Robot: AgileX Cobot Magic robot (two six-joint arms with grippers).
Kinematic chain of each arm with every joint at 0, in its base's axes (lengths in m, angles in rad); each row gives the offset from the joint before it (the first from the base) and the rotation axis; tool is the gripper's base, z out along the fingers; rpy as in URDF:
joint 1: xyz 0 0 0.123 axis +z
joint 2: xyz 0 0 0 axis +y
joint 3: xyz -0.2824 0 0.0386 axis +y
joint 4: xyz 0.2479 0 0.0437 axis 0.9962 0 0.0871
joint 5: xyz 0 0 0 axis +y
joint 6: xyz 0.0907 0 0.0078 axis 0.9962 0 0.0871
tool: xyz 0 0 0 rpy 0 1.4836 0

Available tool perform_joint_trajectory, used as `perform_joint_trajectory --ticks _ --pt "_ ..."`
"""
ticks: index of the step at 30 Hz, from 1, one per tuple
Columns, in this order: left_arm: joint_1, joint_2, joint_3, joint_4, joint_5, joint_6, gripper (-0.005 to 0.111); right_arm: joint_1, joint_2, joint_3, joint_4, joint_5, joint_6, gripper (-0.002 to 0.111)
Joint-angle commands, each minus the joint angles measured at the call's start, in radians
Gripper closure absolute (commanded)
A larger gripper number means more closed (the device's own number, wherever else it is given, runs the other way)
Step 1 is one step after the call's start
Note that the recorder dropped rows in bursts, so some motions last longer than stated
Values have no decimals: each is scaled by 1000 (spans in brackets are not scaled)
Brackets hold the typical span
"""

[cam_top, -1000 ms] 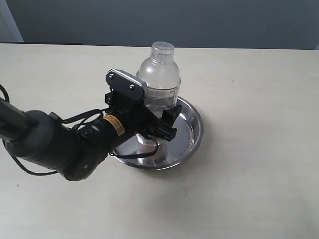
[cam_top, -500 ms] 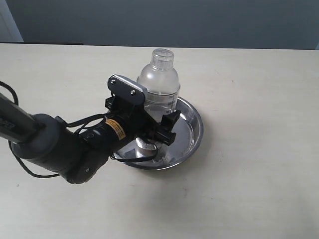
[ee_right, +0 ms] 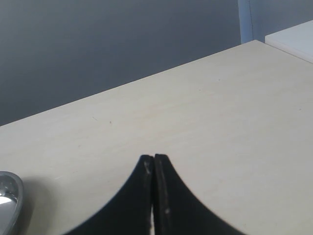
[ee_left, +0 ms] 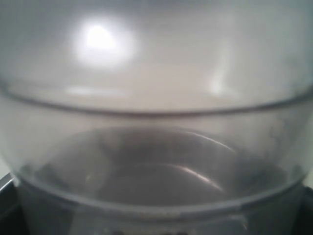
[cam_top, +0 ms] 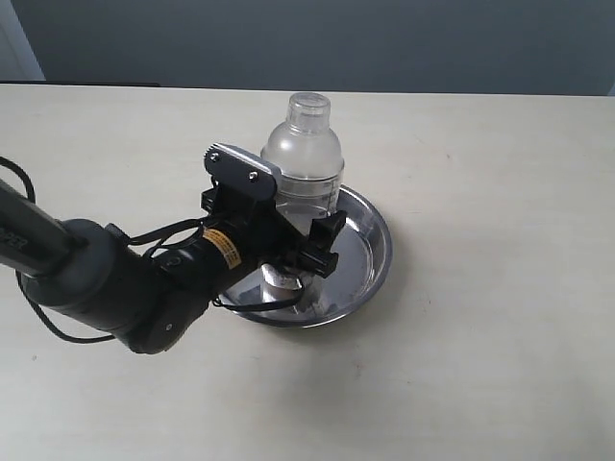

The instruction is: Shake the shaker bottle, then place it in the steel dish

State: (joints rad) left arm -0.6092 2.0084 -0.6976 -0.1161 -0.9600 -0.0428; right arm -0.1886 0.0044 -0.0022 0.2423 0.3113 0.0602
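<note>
Since a second ago the shaker bottle [cam_top: 304, 158] has dropped a little and slid slightly toward 9 o'clock. Its cap sits lower in the exterior view, and the last half second shows almost no further motion, so I judge the shaking is done and I'm at the set-down, with only the release left. The left gripper [cam_top: 279, 230] comes in from 8 o'clock with its jaws closed around the bottle's lower body. The left wrist view is nothing but blurred clear plastic [ee_left: 156, 122], so the hold looks intact. The gripper hides the bottle's base, so I cannot tell whether it is touching the pan floor or just off it. The bottle is upright inside the steel dish [cam_top: 370, 252], toward the dish's 10 to 11 o'clock side, with bare shiny floor from 3 to 5 o'clock. The dish holds nothing but the bottle and reflections. I can't make out the bottle's contents: the dome is frosted, the lower part is blocked, and I can't see any pellets. The right gripper [ee_right: 154, 196] is parked over the table [cam_top: 480, 336] with its jaws pressed together and empty, and a sliver of the dish rim [ee_right: 7, 196] shows at the edge of its view.
</note>
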Motion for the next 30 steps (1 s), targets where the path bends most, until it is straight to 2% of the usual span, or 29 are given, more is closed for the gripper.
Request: perform_joint_trajectory --ticks 1,7,9,30 --pt "1 -7 -5 47 -27 -18 45 1 -4 2 -3 -7 -3 109" --pt "1 -7 -5 47 -57 -54 9 1 -4 2 -5 -7 -3 109" --pt "1 -7 -5 47 -72 -54 1 1 -4 2 -5 -7 -3 109" --pt "1 -83 -3 49 -77 -54 1 1 -4 2 -5 -7 -3 109"
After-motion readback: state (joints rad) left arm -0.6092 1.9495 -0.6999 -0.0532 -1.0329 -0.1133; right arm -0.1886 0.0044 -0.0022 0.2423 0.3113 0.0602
